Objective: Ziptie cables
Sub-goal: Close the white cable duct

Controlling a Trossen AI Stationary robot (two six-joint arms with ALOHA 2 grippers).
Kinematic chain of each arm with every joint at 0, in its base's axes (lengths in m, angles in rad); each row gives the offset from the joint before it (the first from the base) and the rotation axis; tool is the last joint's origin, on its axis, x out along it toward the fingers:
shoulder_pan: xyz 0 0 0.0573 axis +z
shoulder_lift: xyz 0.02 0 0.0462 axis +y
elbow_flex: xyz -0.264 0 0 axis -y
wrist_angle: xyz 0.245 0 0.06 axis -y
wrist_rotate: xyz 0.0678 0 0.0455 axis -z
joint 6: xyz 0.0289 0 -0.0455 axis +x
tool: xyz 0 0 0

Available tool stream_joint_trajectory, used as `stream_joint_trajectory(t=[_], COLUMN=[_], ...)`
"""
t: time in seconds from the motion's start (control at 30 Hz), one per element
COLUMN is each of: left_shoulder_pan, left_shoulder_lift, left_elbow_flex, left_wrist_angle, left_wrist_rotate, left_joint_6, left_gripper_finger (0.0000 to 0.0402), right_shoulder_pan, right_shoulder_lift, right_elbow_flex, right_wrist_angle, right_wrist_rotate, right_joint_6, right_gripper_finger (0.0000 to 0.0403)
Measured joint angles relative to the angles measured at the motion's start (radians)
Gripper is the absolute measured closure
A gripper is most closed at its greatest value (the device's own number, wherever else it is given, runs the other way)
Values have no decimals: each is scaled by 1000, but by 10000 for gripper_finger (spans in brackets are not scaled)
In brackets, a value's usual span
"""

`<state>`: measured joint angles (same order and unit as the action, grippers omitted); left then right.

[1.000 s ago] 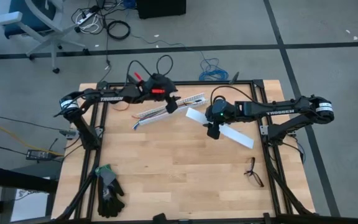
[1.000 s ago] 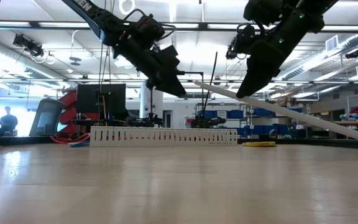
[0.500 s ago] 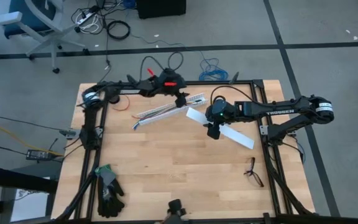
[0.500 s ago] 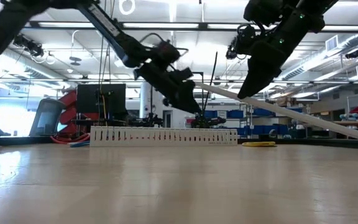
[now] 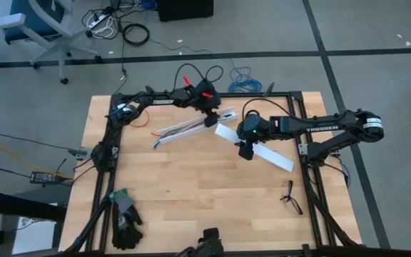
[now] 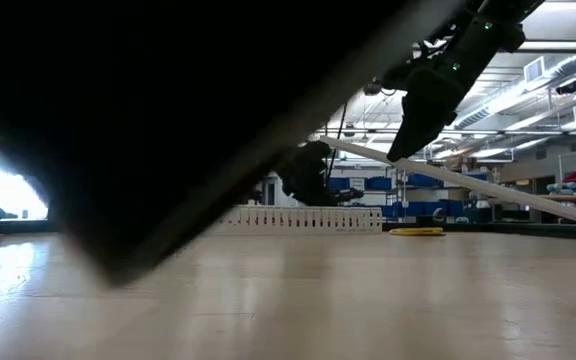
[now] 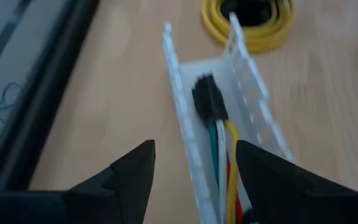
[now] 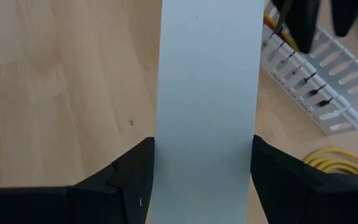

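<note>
Cables point(image 7: 224, 163) in green, white, red and yellow, ending in a black plug, lying inside the white slotted channel point(image 5: 191, 125) near the tabletop's far edge

Left gripper point(image 7: 194, 180) right above that channel, fingers spread, nothing between them

Right gripper point(image 8: 202, 186) mid-table toward the right edge, clamped on a flat white cover strip point(image 5: 259, 148) held tilted off the wood

Yellow wire spool point(image 7: 250, 22) just beyond the channel's end; black gloves point(image 5: 125, 219) near the front left corner; low view largely blocked by a dark shape

On the bench: one slotted white channel point(image 5: 191, 125), one flat white cover strip point(image 5: 262, 151), one yellow wire coil point(image 7: 253, 22), one pair of gloves point(image 5: 125, 218).
</note>
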<state>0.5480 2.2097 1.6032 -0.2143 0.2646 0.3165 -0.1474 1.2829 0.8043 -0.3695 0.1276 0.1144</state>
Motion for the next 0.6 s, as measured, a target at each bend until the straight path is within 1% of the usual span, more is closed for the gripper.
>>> stream_joint_trajectory(t=[0.1, 0.2, 0.27, 0.4, 0.47, 0.5, 0.6], left_shoulder_pan=[0, 0, 0, 7, 19, 27, 46], left_shoulder_lift=[0, 0, 0, -7, -13, -21, -41], left_elbow_flex=[0, 1, 1, 3, 3, 3, 3], left_wrist_angle=[-54, -135, -192, -261, -292, -309, -398], left_wrist_rotate=[0, 0, -2, -82, -95, -91, -51], left_joint_6=[26, 69, 99, 122, 141, 162, 247], left_gripper_finger=[174, 203, 237, 327, 370, 379, 380], right_shoulder_pan=[-1, -8, -14, -32, -40, -44, -54], right_shoulder_lift=[-5, -8, -8, -9, -9, -9, -9], right_elbow_flex=[0, 1, 1, 1, 1, 1, 1], right_wrist_angle=[1, 3, -3, -2, -4, -5, -20], right_wrist_rotate=[0, 0, 0, 0, 0, 0, 0], right_joint_6=[-3, -3, -3, -4, -7, -12, -15], right_gripper_finger=[174, 174, 174, 174, 174, 174, 174])
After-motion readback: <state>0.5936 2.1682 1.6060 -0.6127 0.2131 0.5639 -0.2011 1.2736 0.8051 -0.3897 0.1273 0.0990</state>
